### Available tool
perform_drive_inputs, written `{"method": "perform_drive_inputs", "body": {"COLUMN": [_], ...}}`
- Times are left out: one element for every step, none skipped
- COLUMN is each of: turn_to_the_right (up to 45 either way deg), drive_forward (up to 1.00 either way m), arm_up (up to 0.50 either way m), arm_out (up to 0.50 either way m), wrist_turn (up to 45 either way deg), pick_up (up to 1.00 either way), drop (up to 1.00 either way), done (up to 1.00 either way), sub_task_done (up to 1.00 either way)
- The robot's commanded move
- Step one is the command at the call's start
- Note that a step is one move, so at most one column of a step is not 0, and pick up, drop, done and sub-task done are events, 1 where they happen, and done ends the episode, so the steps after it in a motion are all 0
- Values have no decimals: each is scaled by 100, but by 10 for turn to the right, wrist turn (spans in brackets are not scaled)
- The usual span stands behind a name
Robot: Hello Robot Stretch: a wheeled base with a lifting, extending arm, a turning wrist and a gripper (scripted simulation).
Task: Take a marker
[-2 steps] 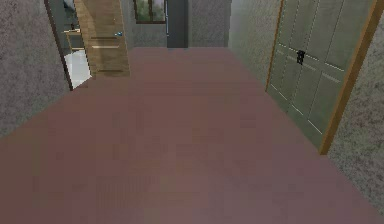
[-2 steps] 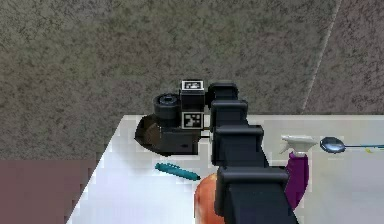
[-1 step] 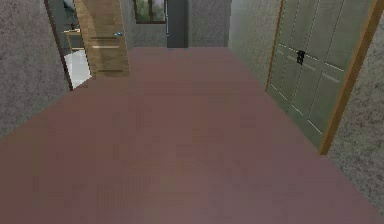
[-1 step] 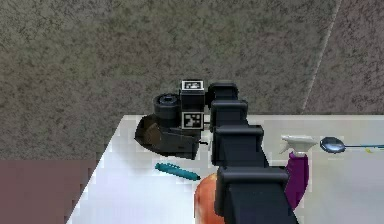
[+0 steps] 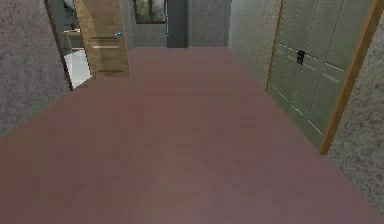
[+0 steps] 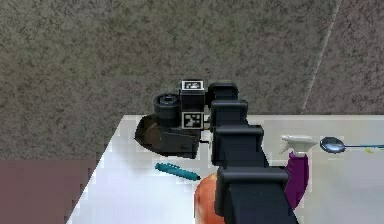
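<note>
In the arm side view the arm [image 6: 245,165] reaches over a white table [image 6: 120,165] against a grey speckled wall. At its far end is the tool [image 6: 166,106], with a dark brown rounded thing [image 6: 152,133] on the table right by it. It cannot be told whether the tool is spread or pressed together, or whether it holds anything. A slim teal stick [image 6: 178,169], marker-like, lies flat on the table left of the arm. A purple spray bottle [image 6: 300,172] and a spoon [image 6: 335,145] are to the arm's right. The forward view shows a reddish floor [image 5: 180,140] and 2 grey panelled doors [image 5: 310,70] at its right.
</note>
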Motion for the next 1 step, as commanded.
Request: {"method": "perform_drive_inputs", "body": {"turn_to_the_right": [0], "drive_forward": [0], "arm_up": [0], "arm_out": [0], "wrist_turn": [0], "pick_up": [100], "drop": [0], "done": [0], "sub_task_done": [0]}}
